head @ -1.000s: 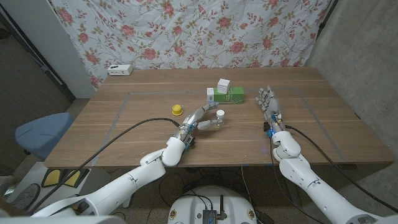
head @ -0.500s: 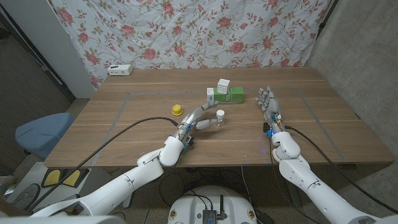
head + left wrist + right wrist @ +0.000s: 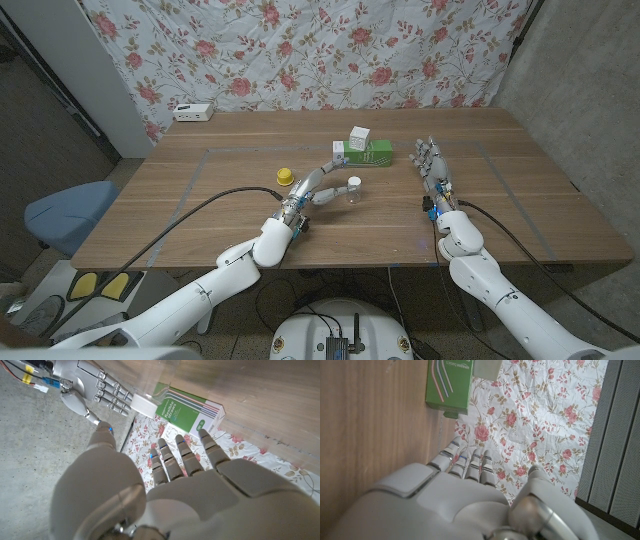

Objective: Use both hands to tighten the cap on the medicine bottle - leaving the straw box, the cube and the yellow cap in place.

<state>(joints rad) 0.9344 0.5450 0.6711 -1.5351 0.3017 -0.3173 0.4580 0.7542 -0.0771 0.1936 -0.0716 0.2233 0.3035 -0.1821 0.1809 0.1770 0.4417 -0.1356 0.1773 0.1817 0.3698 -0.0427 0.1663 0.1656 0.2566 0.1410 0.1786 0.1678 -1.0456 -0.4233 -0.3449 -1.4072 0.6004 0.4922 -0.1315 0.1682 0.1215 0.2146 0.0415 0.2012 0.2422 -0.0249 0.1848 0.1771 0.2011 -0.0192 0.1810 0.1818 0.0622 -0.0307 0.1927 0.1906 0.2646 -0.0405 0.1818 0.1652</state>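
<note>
While the left hand (image 3: 318, 188) reaches out over the middle of the wooden table (image 3: 180, 210), its fingers are spread and nothing is in them; the fingertips sit just short of the medicine bottle (image 3: 352, 189), apparently not touching, though the head view is too small to be sure. The bottle stands upright near the table's centre, clear-bodied with a white cap (image 3: 354, 181) on top. At twelve o'clock from the bottle, just beyond it, lies the green straw box (image 3: 366, 152), with the white cube (image 3: 359, 135) on top of it. Over at about ten o'clock from the bottle sits the yellow cap (image 3: 285, 176), close beside the left hand. Off at three o'clock from the bottle, well apart, the right hand (image 3: 433, 166) stands on its edge, fingers straight and slightly parted, gripping nothing. In the left wrist view, those extended fingers (image 3: 175, 455) point toward the straw box (image 3: 187, 412), and the right hand (image 3: 95, 391) shows beyond.
</note>
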